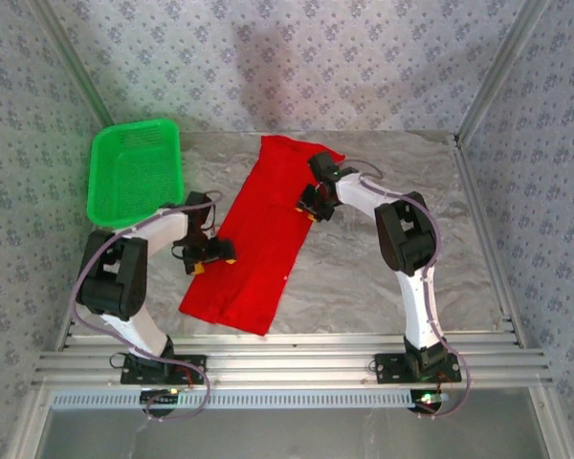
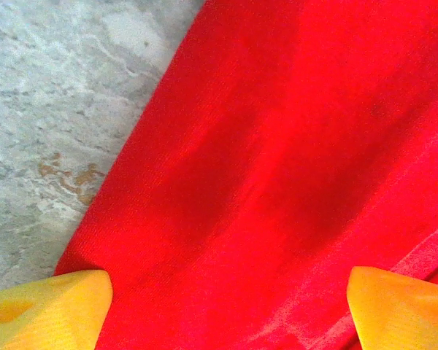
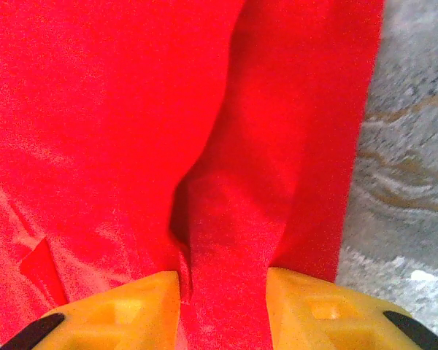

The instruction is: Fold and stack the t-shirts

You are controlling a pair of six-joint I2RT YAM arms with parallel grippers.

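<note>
Green mesh basket sits at the far left corner of the table, apart from the cloth. Left gripper rests at the left long edge of the red t-shirt, towards its near end. In the left wrist view its yellow fingertips stand wide apart, with flat red cloth spanning the gap between them and nothing clamped; the left tip sits right at the shirt's edge, where bare table begins. The t-shirt lies mid-table as a long narrow strip, running diagonally from near left to far right, plain red side up. Right gripper is on the far half of the strip, near its right edge. In the right wrist view its jaws are drawn in on a raised ridge of the cloth, which fills the gap and touches both fingers. Table surface is grey marbled stone-look, bare to the right of the shirt. Ribbed aluminium rails run along the near edge. Walls carry pale grey floral-patterned covering, with metal posts at the corners.
</note>
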